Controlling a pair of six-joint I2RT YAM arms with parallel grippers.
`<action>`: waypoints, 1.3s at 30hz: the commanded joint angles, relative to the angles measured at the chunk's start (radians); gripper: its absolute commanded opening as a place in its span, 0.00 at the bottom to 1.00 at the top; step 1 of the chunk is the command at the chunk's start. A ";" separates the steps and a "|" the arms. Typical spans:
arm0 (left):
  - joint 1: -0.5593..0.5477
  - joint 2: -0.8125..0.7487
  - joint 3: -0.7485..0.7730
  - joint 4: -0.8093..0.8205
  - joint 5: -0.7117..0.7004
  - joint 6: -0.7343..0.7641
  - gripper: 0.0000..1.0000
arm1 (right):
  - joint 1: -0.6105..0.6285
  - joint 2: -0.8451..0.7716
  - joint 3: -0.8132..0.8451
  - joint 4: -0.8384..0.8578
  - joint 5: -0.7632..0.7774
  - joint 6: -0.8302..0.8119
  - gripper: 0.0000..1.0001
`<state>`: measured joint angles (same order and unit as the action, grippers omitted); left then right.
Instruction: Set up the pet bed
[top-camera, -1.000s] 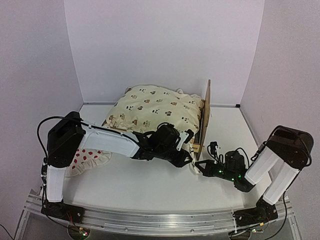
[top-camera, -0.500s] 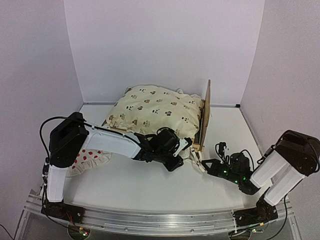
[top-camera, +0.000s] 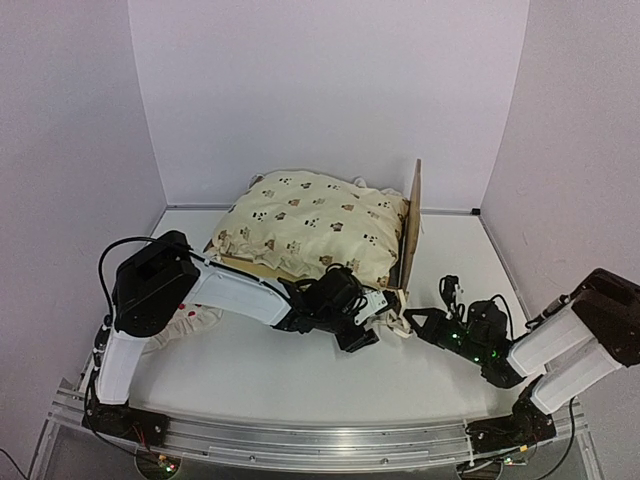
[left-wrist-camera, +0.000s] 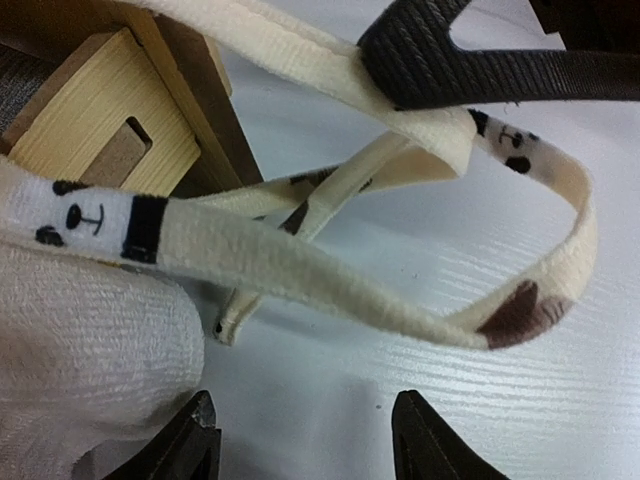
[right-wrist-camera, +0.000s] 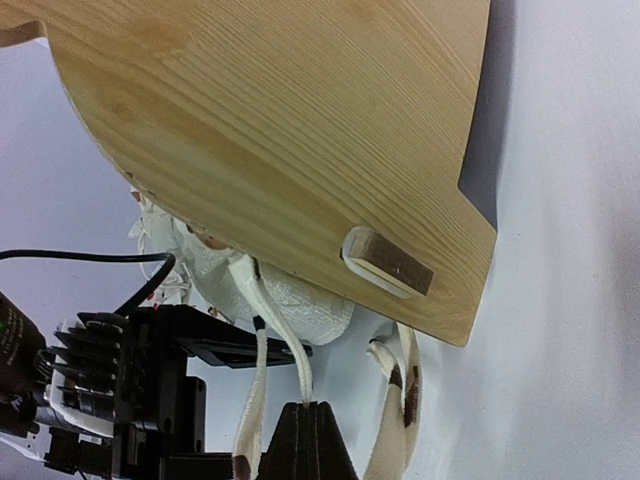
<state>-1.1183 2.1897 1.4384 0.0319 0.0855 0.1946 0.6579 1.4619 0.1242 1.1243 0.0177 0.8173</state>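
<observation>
My right gripper (right-wrist-camera: 310, 425), at the bottom centre of its wrist view, has its fingers pressed together on a thin cream tie strap (right-wrist-camera: 288, 350) that trails from the quilt (top-camera: 310, 225). My left gripper (left-wrist-camera: 305, 445) hovers just above the white table (top-camera: 300, 385), its two dark fingertips apart with only bare tabletop between them. The quilt's plain white underside touches the fingertip at the lower left of that frame.

In the left wrist view the strap, printed with panda faces, loops across the middle of the frame. It passes under the right gripper's ribbed black finger at the top.

From overhead, the two grippers meet low in the centre-right of the frame, just below the near corner of the pet bed (top-camera: 411, 225). The bed sits mid-table toward the back. Its plywood headboard (right-wrist-camera: 280, 130) stands upright at the right end, and the puffy animal-print quilt is heaped over the frame. A red-dotted pillow (top-camera: 195, 320) lies at the left, partly under my left arm.
</observation>
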 joint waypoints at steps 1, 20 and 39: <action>-0.003 0.032 0.041 0.101 0.020 0.072 0.65 | 0.005 -0.024 0.024 -0.011 -0.010 0.034 0.00; -0.004 0.123 0.048 0.316 -0.027 0.038 0.62 | 0.005 -0.093 0.050 -0.037 -0.053 0.168 0.00; -0.005 0.157 0.048 0.418 0.063 -0.016 0.27 | 0.005 -0.132 0.061 -0.091 -0.048 0.168 0.00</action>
<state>-1.1184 2.3447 1.4776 0.3807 0.1150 0.1994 0.6579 1.3495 0.1555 1.0260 -0.0272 0.9787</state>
